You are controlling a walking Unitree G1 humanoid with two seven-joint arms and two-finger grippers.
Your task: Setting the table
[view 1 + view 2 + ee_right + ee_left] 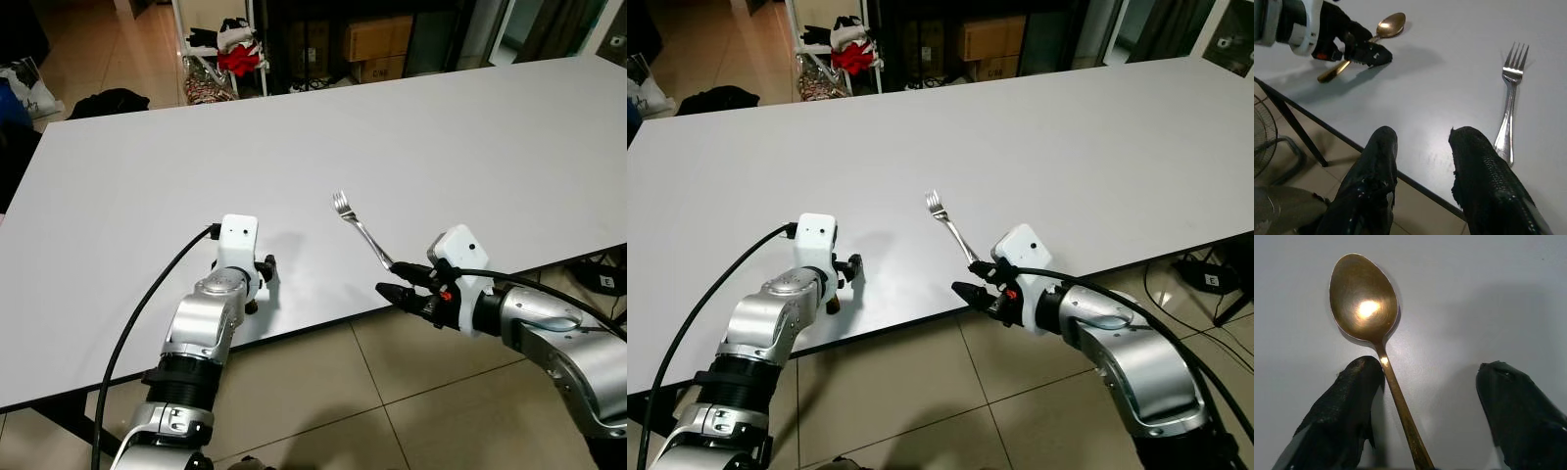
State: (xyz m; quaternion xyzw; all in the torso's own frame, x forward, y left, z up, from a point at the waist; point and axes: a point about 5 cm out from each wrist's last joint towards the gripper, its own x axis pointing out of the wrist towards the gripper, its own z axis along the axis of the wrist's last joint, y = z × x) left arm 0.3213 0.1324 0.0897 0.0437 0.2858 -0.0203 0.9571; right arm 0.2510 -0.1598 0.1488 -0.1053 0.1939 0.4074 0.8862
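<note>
- Our left tool (1425, 406) rests low over the bench (392, 117) near its front edge, its two black fingers (1342, 401) spread wide and gripping nothing. The spoon handle runs up between them, close against one finger.
- The spoon (1369, 323) lies flat on the bench, bowl up. Its long axis runs roughly along the tool's own line, with the bowl beyond the fingertips and the handle back toward the wrist.
- Our right tool (1422, 147) hangs at the bench's front edge, partly over the floor. Its fingers are parted with nothing between them.
- The fork (361, 230) lies on the bench just beside the right tool. Its tines point away toward the far side and its handle end is nearest the fingers, slightly off to one side rather than between them.
- We judge the left arm better placed for the spoon and the right arm for the fork, and each tool would need to close across a handle.
- We count one spoon, one fork and two tools.
</note>
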